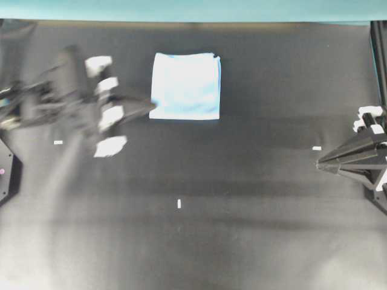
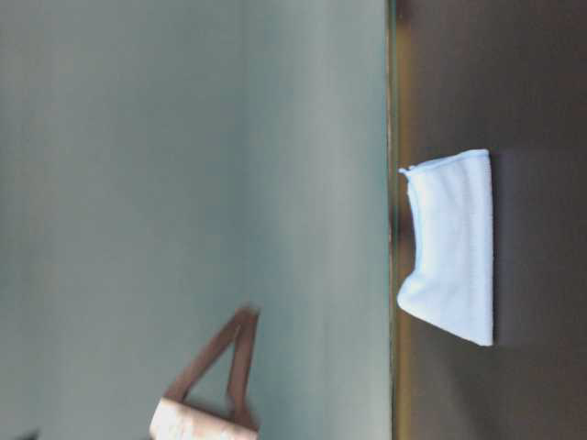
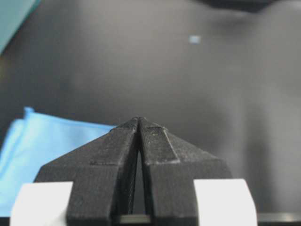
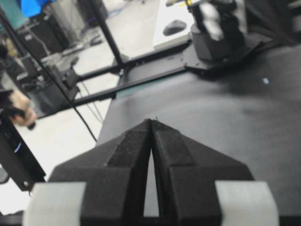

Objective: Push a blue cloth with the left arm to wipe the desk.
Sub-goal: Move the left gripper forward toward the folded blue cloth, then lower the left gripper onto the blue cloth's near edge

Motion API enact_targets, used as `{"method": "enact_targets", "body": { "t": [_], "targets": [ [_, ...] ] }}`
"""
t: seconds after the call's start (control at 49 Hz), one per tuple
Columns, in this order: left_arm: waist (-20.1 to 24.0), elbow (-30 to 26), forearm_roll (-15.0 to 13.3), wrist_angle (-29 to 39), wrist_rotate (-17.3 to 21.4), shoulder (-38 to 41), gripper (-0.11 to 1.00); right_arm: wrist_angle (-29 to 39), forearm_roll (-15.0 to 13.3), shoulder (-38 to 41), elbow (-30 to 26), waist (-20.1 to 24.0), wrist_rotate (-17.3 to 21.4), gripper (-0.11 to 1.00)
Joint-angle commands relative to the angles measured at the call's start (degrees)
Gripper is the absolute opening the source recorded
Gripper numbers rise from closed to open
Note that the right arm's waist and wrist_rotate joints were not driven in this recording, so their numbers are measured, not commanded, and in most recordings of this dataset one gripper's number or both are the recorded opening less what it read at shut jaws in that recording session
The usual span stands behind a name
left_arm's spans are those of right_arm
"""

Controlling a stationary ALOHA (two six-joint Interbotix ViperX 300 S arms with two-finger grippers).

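Observation:
The blue cloth (image 1: pixel 185 86) lies flat and folded square on the black desk (image 1: pixel 242 229), toward the far middle. It also shows as a pale slab (image 2: pixel 454 247) in the table-level view and at lower left (image 3: pixel 33 141) in the left wrist view. The left arm (image 1: pixel 66 99) reaches in from the left, blurred, and my left gripper (image 1: pixel 153 108) is shut with its tip at the cloth's near-left corner; whether it touches I cannot tell. In its own view the left gripper (image 3: pixel 140 118) holds nothing. My right gripper (image 1: pixel 318 164) sits shut and empty at the right edge, its tip (image 4: pixel 151 121) over bare desk.
Tiny white tape marks dot the desk: one left (image 1: pixel 58 142), one at centre front (image 1: pixel 179 203), one near the right gripper (image 1: pixel 316 148). A teal strip (image 1: pixel 193 9) runs along the far edge. A black frame post (image 1: pixel 378 60) stands at the right.

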Motion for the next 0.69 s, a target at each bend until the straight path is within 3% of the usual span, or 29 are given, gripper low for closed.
{"method": "enact_targets", "body": {
  "t": [0.0,0.163,0.286,0.367,0.551,0.612,0.673],
  "targets": [
    [2.99,-4.66,0.18,-0.26,0.18,5.19,0.01,-0.26,0.09,0.26,-0.88,0.00,0.00,0.01],
    [6.77,-9.40,0.09,-0.09,0.09,13.27,0.05,0.09,0.09,0.18,-0.70,0.00,0.09,0.01],
    [8.35,-12.04,0.09,-0.35,0.00,17.75,0.16,0.00,0.09,0.09,-0.44,0.00,0.00,0.01],
    [9.14,-13.62,0.09,-0.44,-0.18,20.04,0.32,0.00,0.09,0.00,-0.26,0.00,0.00,0.01],
    [9.67,-16.35,0.09,-0.44,-0.26,23.82,0.81,0.00,0.09,0.00,-0.26,0.00,0.00,0.01],
    [9.76,-17.40,0.09,-0.44,-0.26,25.14,0.90,0.00,0.09,0.00,-0.09,-0.09,0.09,0.01],
    [9.93,-18.11,0.09,-0.44,-0.26,26.28,0.90,0.00,0.09,0.09,-0.09,0.00,0.09,0.01]
  ]
}}
